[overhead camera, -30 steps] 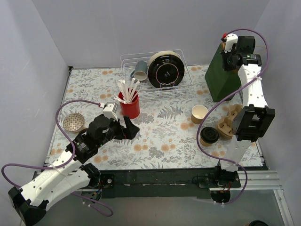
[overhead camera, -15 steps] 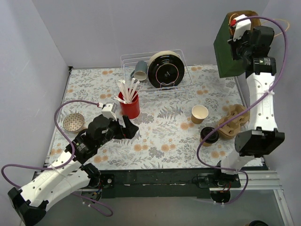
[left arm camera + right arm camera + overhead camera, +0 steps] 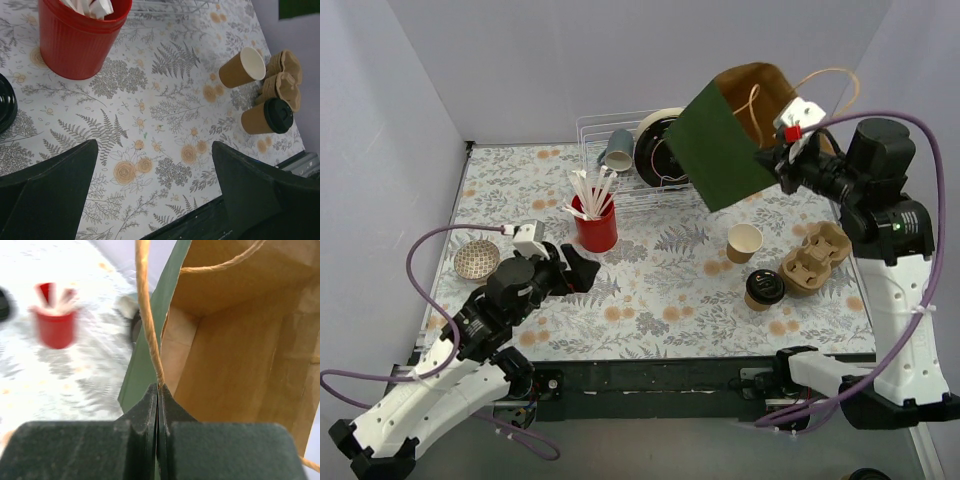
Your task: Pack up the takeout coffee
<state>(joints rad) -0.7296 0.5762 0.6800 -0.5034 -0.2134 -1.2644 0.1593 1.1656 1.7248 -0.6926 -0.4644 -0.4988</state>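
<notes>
The right gripper [image 3: 158, 390] is pinched tight on the rim of the one green paper bag [image 3: 720, 150]. The bag is brown inside, has two twine handles, and hangs tilted above the dish rack [image 3: 620, 135]. The left gripper [image 3: 582, 272] gapes wide and empty by the red cup [image 3: 595, 224]. There are two coffee cups, an open cup [image 3: 744, 242] and a lidded cup [image 3: 764, 289], beside one cardboard carrier [image 3: 814, 258].

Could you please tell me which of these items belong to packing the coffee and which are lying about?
For the job: green paper bag, held by the right gripper; lidded coffee cup; open paper cup; cardboard cup carrier.
Lying about: red cup of stirrers; dish rack; grey mug; dark plate; patterned bowl.
</notes>
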